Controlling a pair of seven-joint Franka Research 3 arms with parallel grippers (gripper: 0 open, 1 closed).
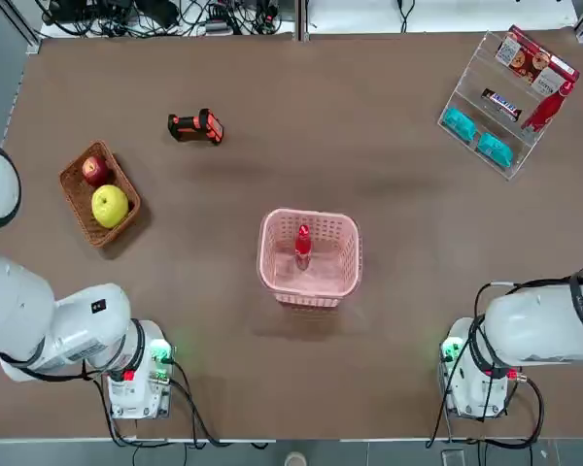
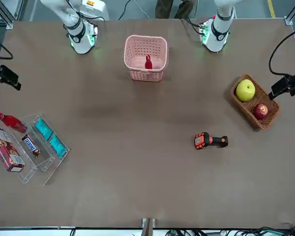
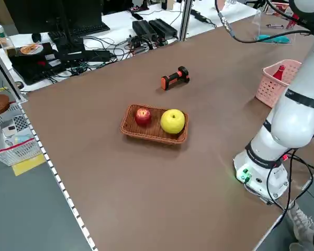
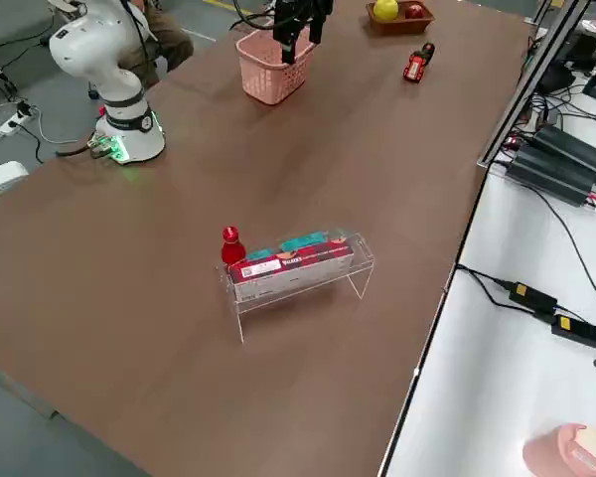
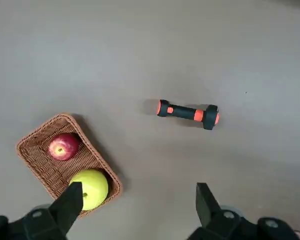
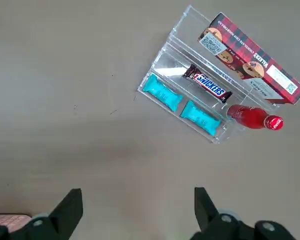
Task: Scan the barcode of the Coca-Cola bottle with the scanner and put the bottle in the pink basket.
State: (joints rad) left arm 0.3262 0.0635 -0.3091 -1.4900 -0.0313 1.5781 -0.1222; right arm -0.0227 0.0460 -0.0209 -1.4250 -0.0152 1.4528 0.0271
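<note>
A slim red Coca-Cola bottle (image 1: pixel 302 247) stands upright inside the pink basket (image 1: pixel 309 289) at the middle of the table. The black and orange scanner (image 1: pixel 196 126) lies on its side on the far left part of the table, also seen from the left wrist as the scanner (image 5: pixel 187 112). My left gripper (image 5: pixel 138 202) hangs open high above the scanner and the fruit basket, holding nothing. My right gripper (image 6: pixel 137 207) hangs open high over the far right side, empty too. Both are far from the bottle.
A wicker basket (image 1: pixel 81 199) with a red apple and a yellow apple sits at the left. A clear acrylic rack (image 1: pixel 463 97) at the far right holds a look-alike red bottle (image 6: pixel 255 119), a biscuit box, a chocolate bar and teal packets. Cables run behind the table.
</note>
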